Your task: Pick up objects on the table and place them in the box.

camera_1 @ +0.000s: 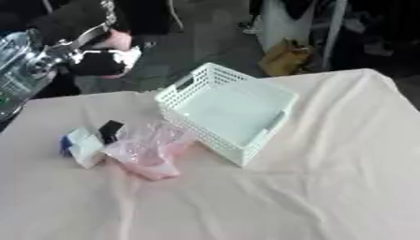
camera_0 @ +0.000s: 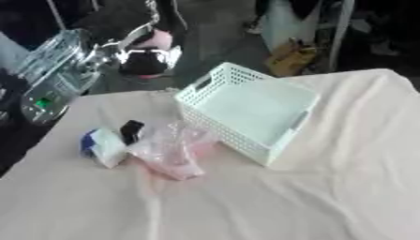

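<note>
So nothing's gone in yet, as far as I can tell. The white lattice box [camera_0: 246, 112] sits on the bench [camera_0: 328, 197], a bit askew, and its inside looks bare. The stuff I can make out to be picked up is still out on the cloth to the box's left: a white packet with a blue end [camera_0: 102, 146], a small black thing [camera_0: 131, 131] just beside it, and a crinkly clear bag with something pink in it [camera_0: 170, 151], which lies nearly up against the box's near-left wall. The three are bunched close together, the bag maybe overlapping the black thing, hard to say.

So the whole job is still ahead, at least three items by my count.

As for the arms: one robot hand shows at the top left of both eye views. I can't tell you whether it's open, closed or holding anything, and the other one is simply out of the shot. My guess is the left one would have the easier reach, since the pile is on that side.
</note>
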`<state>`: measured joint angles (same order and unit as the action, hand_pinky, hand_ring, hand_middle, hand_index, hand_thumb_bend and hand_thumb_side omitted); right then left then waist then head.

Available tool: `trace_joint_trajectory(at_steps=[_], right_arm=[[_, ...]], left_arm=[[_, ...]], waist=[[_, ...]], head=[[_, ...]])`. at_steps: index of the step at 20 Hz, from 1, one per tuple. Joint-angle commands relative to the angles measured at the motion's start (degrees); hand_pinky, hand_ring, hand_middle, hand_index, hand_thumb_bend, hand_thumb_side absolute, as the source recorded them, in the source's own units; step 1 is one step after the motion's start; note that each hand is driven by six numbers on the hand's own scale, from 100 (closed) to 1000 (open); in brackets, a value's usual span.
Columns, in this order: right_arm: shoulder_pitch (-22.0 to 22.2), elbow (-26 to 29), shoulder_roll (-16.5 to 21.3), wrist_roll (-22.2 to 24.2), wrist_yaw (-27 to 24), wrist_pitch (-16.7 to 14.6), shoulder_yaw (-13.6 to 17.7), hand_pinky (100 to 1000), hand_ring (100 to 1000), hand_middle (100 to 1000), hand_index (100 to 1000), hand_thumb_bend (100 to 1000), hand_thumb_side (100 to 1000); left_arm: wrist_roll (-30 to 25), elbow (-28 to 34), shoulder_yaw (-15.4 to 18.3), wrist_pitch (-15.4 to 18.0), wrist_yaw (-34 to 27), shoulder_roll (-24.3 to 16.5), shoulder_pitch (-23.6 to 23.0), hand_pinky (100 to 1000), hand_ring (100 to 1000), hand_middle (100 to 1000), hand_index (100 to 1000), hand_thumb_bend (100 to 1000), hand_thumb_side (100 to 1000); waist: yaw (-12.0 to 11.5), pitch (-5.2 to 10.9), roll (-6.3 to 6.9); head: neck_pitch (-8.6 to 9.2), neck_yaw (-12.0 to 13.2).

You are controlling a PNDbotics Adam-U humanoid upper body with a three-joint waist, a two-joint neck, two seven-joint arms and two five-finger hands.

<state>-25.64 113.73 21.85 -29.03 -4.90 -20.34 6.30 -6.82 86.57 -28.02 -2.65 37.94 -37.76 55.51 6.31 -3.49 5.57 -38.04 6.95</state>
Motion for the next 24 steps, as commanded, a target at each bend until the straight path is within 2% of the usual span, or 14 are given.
trace_joint_trajectory(at_steps=[1,8,13,17,21,24], right_arm=[[-1.17,0.86,0.28,-0.11,-0.62,0.3,0.0,851,934,843,846,100,753],[-2.09,0.86,-0.45,0.05,-1.12,0.51,-0.34,851,933,842,845,100,751],[-2.89,0.86,-0.81,0.29,-1.64,0.71,-0.59,851,933,843,846,100,751],[-4.19,0.86,-1.23,0.64,-2.33,0.8,-1.05,851,933,842,845,100,750],[-5.72,0.86,-1.61,1.1,-2.97,0.71,-1.36,851,933,842,843,100,749],[-6.41,0.86,-1.78,1.3,-3.28,0.8,-1.53,851,933,842,843,100,746]], left_arm=[[2.11,-5.1,0.74,0.93,1.14,2.95,3.24,100,100,100,100,100,663],[5.7,-17.2,1.92,4.27,5.08,10.1,7.69,100,100,100,100,100,663],[7.68,-26.38,3.68,7.97,9.39,14.72,9.99,100,100,100,100,100,670],[9.41,-33.77,5.84,11.48,13.43,18.51,10.1,100,100,100,100,100,675],[12.8,-39.89,9.23,12.63,15.74,21.47,9.58,100,100,100,100,100,661],[14.42,-43.14,10.86,13.34,16.71,22.74,9.35,100,100,100,100,100,659]], waist=[[0.17,1.64,0.65],[1.39,1.35,0.85],[2.3,1.22,1.26],[3.69,0.76,1.83],[5.33,-0.15,2.46],[6.03,-0.58,2.92]], head=[[0.89,0.69],[1.59,2.29],[1.88,3.47],[2.63,4.52],[3.3,5.34],[3.02,5.95]])
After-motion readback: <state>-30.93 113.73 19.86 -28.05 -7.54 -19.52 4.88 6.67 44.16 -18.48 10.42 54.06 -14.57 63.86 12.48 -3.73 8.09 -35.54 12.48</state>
